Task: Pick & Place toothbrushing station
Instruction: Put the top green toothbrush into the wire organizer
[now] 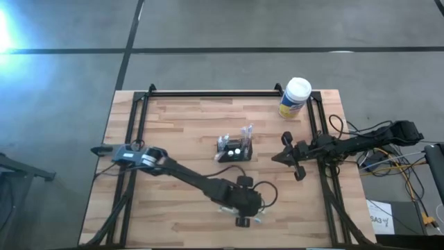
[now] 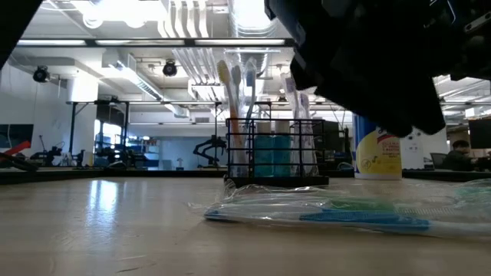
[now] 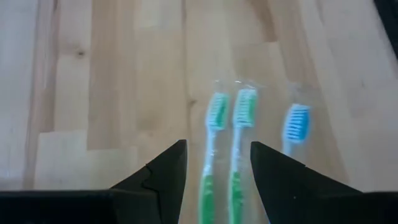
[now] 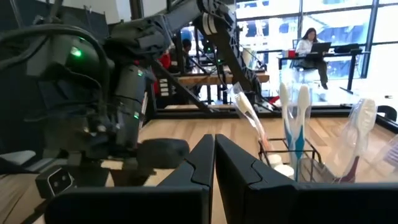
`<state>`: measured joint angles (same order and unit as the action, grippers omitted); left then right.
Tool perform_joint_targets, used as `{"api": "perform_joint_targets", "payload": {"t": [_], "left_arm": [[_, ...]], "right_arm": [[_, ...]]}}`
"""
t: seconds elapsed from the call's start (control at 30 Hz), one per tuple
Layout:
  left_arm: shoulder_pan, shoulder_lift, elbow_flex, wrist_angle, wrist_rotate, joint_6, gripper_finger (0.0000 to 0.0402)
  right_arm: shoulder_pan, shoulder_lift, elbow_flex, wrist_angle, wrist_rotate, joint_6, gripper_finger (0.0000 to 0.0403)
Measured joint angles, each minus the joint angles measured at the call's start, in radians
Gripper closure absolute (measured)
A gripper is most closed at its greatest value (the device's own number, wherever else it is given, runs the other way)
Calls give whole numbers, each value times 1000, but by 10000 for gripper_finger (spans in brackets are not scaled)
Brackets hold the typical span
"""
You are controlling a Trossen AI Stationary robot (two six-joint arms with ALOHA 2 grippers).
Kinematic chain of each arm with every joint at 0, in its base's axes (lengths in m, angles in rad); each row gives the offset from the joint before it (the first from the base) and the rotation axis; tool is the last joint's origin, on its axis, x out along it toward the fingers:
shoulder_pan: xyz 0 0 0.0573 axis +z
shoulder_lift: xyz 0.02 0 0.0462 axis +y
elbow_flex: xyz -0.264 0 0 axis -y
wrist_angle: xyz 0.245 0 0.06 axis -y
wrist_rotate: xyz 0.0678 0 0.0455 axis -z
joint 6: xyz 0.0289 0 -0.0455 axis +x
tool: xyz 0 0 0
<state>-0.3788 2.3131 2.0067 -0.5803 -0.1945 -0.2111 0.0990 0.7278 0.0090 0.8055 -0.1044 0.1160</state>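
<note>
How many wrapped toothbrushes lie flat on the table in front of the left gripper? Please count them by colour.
Green toothbrushes: 2
Blue toothbrush: 1
Total: 3

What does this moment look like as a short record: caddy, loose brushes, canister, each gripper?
caddy: black mesh caddy mid-table, upright brushes in it
loose brushes: wrapped toothbrushes flat on the table near the front edge, two green, one blue
canister: yellow canister at the back right corner
left gripper: left gripper open, over the green brushes, holding nothing
right gripper: right gripper shut, empty, right of the caddy
</note>
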Motion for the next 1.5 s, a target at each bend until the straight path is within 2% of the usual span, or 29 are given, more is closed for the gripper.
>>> {"api": "perform_joint_targets", "payload": {"t": [0.73, 1.1, 1.23, 1.37, 1.4, 1.5], "left_arm": [[37, 7, -131, 57, 20, 14, 223], [45, 3, -194, 119, 70, 8, 228], [46, 3, -194, 120, 68, 20, 273], [46, -4, -196, 119, 67, 53, 367], [46, -8, -196, 116, 65, 56, 380], [43, -39, -199, 101, 59, 61, 384]], "right_arm": [[-1, 1, 0, 91, 1, -73, 390], [-1, 1, 0, 91, 1, -89, 390], [-1, 2, 0, 89, 1, -90, 390], [-1, 2, 0, 89, 1, -98, 390], [-1, 1, 0, 89, 1, -101, 390], [-1, 1, 0, 91, 1, -101, 390]]}}
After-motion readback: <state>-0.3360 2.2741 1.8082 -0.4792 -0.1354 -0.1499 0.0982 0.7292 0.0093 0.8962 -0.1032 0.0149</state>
